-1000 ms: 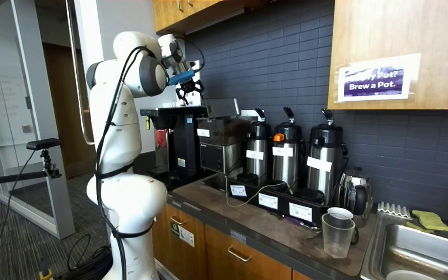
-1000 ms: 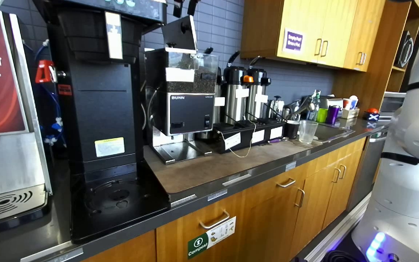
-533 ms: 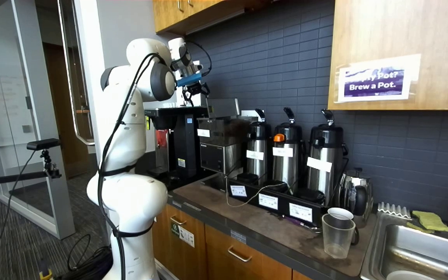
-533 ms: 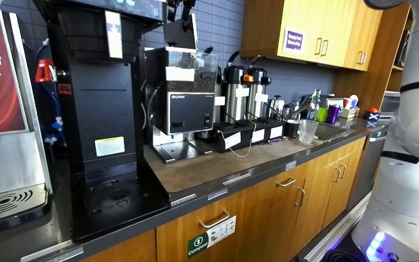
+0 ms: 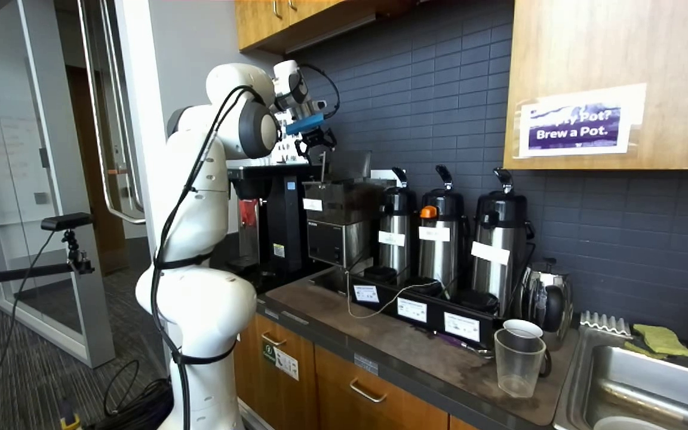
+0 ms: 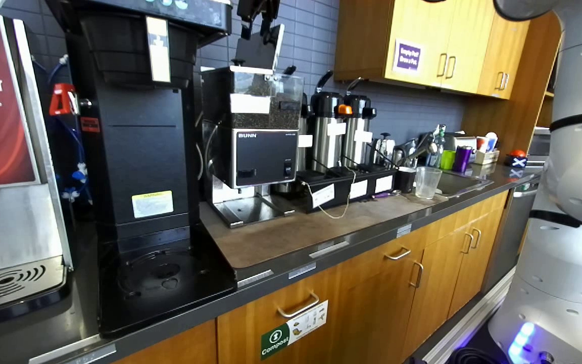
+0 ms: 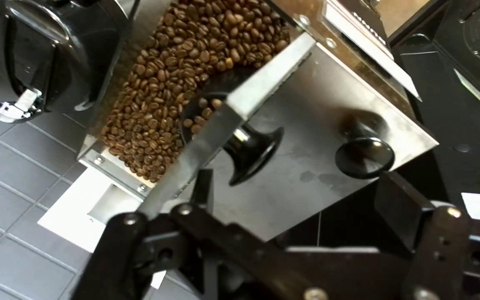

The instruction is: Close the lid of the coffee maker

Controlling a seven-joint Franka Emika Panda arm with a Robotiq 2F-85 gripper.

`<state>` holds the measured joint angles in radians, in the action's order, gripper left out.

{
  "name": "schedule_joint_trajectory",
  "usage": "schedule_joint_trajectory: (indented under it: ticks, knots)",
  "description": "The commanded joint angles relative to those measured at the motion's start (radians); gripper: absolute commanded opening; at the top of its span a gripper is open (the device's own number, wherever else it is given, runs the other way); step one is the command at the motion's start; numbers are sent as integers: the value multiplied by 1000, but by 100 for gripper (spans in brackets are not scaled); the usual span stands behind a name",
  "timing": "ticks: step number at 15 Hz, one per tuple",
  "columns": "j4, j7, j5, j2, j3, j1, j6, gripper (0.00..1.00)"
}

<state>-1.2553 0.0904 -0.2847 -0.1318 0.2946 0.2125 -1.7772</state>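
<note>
Lid (image 6: 256, 52) is standing raised on the grinder (image 6: 265, 156), but is now leaning further toward the airpots (image 6: 325, 146) than a second ago. The fingers (image 7: 400, 208) are standing spread apart, one seemingly pressing the lid beside its knob (image 7: 254, 153). So the closing swing is probably getting under way, though the beans (image 7: 161, 91) are still lying uncovered.

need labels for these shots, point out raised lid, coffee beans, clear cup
Raised lid (image 6: 258, 53), in an exterior view: flat face.
Coffee beans (image 7: 169, 79), in the wrist view: heap's middle.
Clear cup (image 5: 517, 365), in an exterior view: side wall.
</note>
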Motion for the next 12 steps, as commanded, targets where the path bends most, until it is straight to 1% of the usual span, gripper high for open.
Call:
schedule_joint_trajectory:
  ticks: [1,8,12]
  knots:
    - [27,15,-12,-16,-19,-19,30,100]
    - [14,2,-9,-14,-35,-48,43,100]
    - [-29,-38,-11,24,-39,-50,103,100]
